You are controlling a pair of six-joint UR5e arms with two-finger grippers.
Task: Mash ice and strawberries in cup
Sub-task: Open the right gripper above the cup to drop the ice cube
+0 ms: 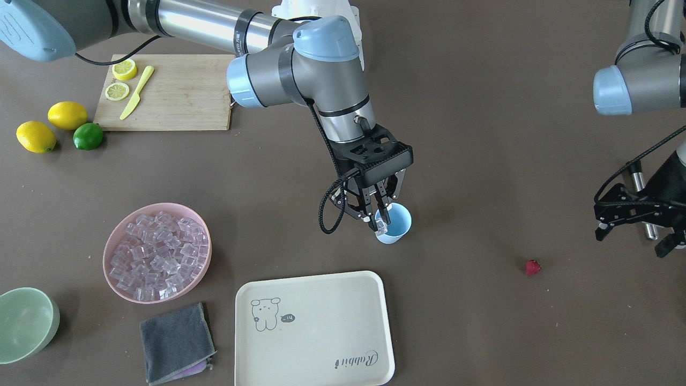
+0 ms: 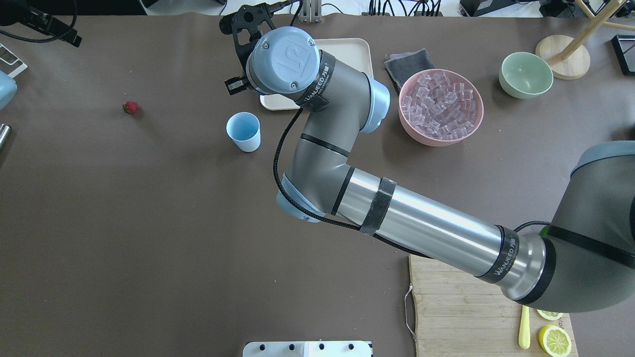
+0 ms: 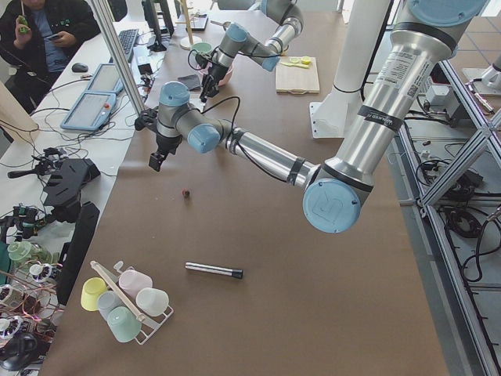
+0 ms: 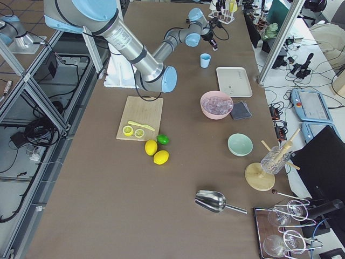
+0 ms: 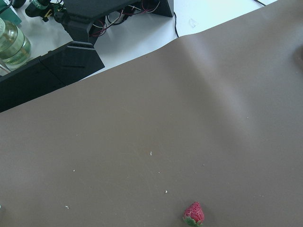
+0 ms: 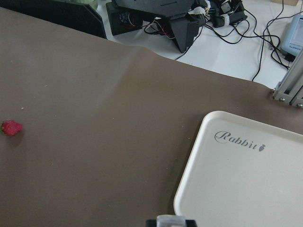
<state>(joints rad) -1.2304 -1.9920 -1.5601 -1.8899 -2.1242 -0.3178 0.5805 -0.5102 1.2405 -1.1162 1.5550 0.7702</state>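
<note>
Over the cup (image 1: 399, 224) rim, right end effector (image 1: 381, 221) tight on one ice cube (image 1: 383, 229).

We see a table (image 1: 482, 107) covered in dark brown. Near the robot's edge lies a wooden cutting board (image 1: 177, 102), with two lemons (image 1: 67, 115) and a lime (image 1: 88, 136) just beside it. Along the operators' edge sit a pale green bowl (image 1: 27, 324), a folded grey cloth (image 1: 174, 340) and a cream tray (image 1: 321, 332). A pink bowl (image 1: 106, 257) heaped with ice (image 1: 158, 254) sits just inward of the cloth. A pale-blue cup (image 1: 399, 228) stands mid-table, and a strawberry (image 1: 532, 267) lies alone, well apart from it.
</note>
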